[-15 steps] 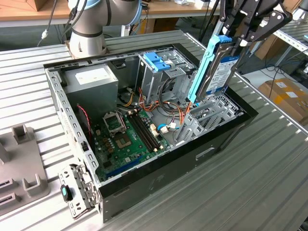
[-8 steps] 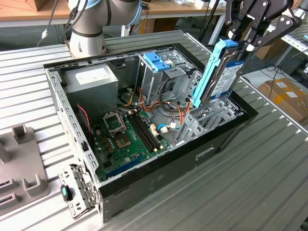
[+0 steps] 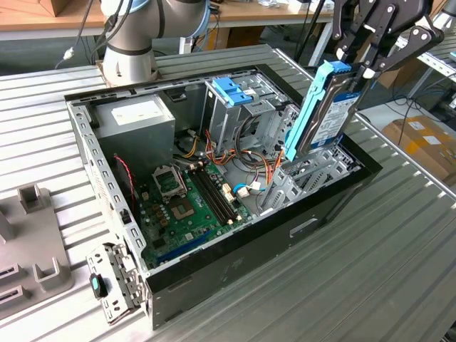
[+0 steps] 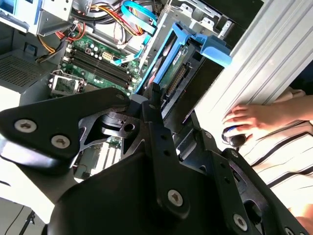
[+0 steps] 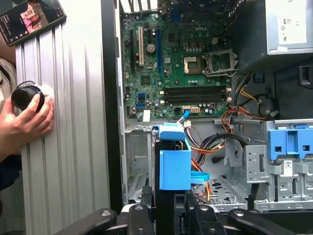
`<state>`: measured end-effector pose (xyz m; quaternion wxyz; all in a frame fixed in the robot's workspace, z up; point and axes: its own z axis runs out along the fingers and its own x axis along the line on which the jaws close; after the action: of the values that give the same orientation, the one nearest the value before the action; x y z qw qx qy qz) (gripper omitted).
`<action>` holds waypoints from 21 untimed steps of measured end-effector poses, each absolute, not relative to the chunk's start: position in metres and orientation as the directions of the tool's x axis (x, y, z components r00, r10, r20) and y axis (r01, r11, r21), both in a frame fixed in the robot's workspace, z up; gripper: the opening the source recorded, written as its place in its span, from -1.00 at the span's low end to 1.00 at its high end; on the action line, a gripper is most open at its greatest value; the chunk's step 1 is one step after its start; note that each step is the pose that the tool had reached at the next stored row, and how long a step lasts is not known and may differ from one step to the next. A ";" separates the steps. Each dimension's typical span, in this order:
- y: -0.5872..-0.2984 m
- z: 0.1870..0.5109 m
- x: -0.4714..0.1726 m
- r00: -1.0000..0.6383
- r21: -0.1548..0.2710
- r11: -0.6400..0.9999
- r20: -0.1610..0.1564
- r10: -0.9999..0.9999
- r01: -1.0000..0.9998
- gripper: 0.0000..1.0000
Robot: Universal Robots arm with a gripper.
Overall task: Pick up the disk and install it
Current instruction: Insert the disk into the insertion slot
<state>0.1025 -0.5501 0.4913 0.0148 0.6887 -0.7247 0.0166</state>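
On the ribbed table (image 3: 399, 242), the pincer (image 3: 354, 70) clamps the disk (image 3: 329, 117), its lower end visible above the case (image 3: 214, 274).

The exterior camera looked down at a slant on the open computer case (image 3: 235, 267), far enough back to take in the whole case, the ribbed table (image 3: 370, 285) and the arm's base (image 3: 128, 50) beyond. Both wrist cameras rode close behind the gripper (image 5: 168, 205), the first facing almost straight down into the case, the second at a tilt. All three views shared the motherboard (image 3: 185, 203) and the blue-framed disk (image 3: 324, 117); both wrist views caught a person's hand (image 5: 24, 122) on the table.
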 end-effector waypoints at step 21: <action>-0.549 0.466 0.114 -0.051 -0.004 0.051 0.044 -0.998 -0.999 -0.30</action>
<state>0.1140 -0.5494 0.4662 0.0148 0.6887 -0.7247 0.0166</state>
